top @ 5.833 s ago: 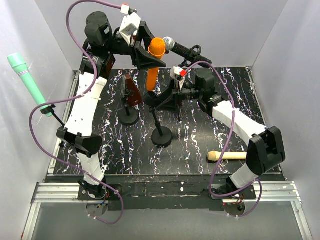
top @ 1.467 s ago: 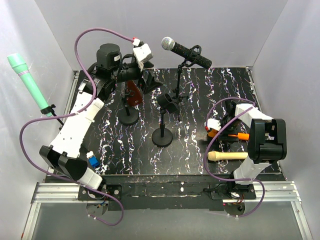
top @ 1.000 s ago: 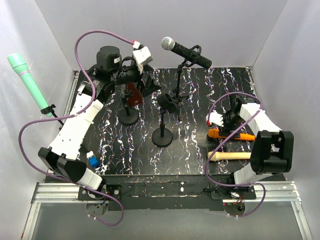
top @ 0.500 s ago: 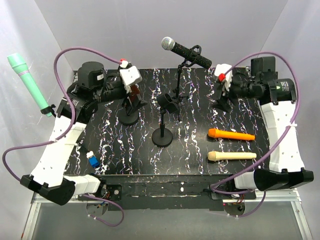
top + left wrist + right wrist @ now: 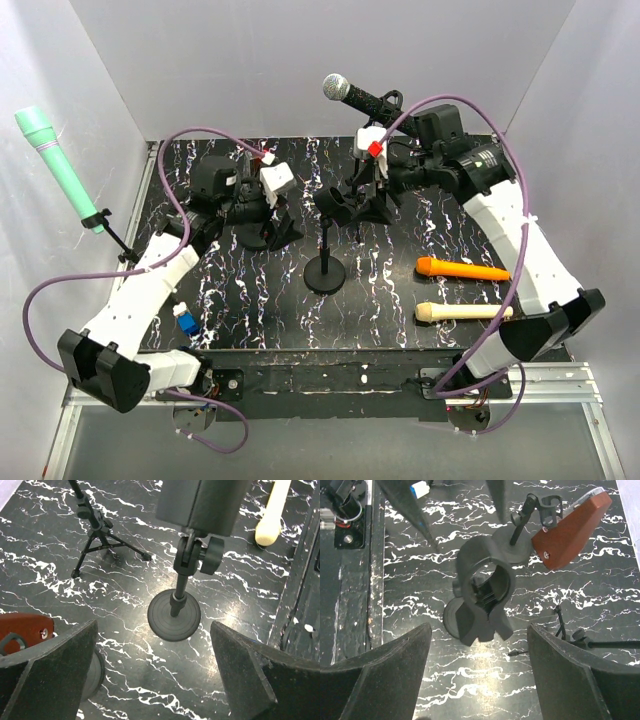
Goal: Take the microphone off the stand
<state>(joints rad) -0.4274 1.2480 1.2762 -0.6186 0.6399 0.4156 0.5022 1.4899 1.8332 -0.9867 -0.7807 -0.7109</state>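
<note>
A: Where is the orange microphone?

B: It is off the stand. It lies flat on the table at about 3 o'clock from the centre stand, with its head toward the middle. The cream microphone lies parallel just beside it, on the near side.

A: And the stand's clip?

B: It holds nothing. From the right wrist it shows as a bare ring, in line between the two fingers.

A: What about the hands?

B: The right gripper points at that clip without touching it. Its fingers are spread wide and carry nothing. The left gripper hangs at 10 o'clock from the centre stand and looks down on the stand's round base. Its jaws are wide apart too, with nothing between them.

A: Are other microphones up?

B: The black microphone, silver-headed, sits tilted on the tripod stand at 12 o'clock. The red-brown microphone leans over a round-based stand at 10 o'clock. The teal microphone rises at 9 o'clock, beyond the table's left edge.
</note>
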